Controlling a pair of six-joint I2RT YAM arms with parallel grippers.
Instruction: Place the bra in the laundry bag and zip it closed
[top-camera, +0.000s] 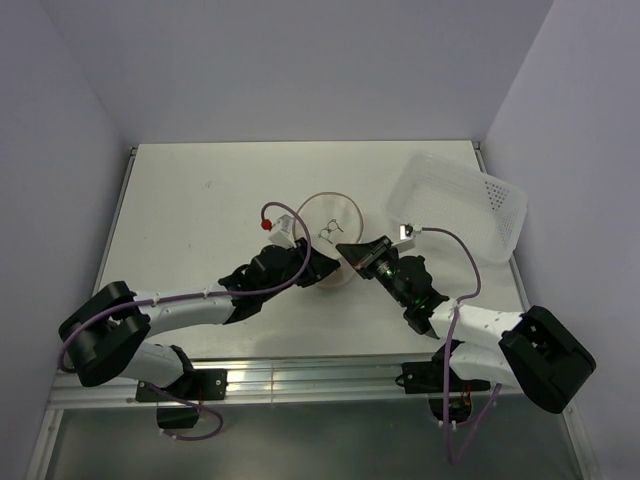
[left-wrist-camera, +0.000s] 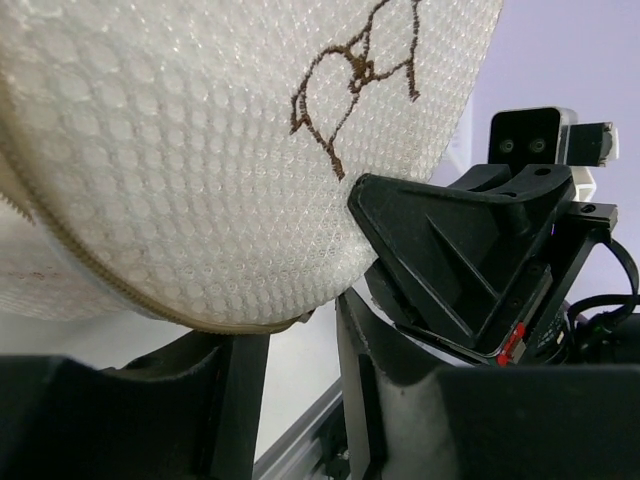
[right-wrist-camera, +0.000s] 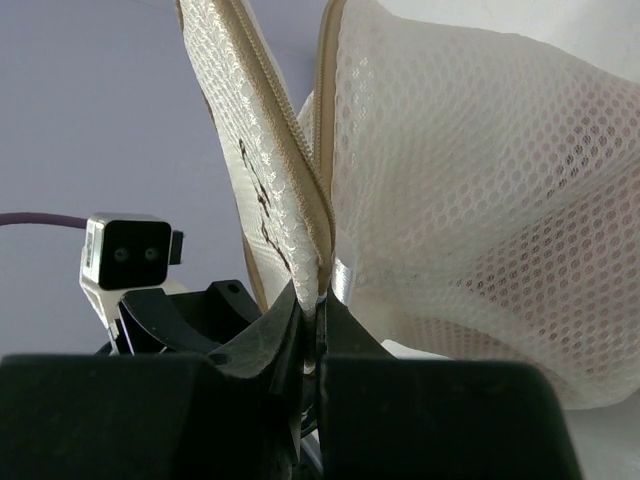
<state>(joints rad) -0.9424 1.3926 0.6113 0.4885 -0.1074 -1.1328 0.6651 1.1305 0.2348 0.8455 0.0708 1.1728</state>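
Note:
The laundry bag (top-camera: 330, 228) is a whitish mesh cylinder standing on its end at mid-table, its round lid with the dark bra outline (left-wrist-camera: 355, 75) facing the camera. The zip (right-wrist-camera: 300, 170) runs along the rim and stands partly apart near the top. My right gripper (right-wrist-camera: 318, 300) is shut on the zip seam at the bag's rim, beside a silvery pull (right-wrist-camera: 343, 280). My left gripper (left-wrist-camera: 295, 340) is open just under the bag's lower rim, the rim over its left finger (left-wrist-camera: 235, 380). The bra is not clearly visible; only a faint pinkish tint shows through the mesh.
A larger clear perforated plastic bin (top-camera: 462, 203) sits at the back right, close behind my right arm. The two grippers (top-camera: 335, 260) face each other a few centimetres apart. The table's metal front rail (top-camera: 300, 375) runs along the near edge.

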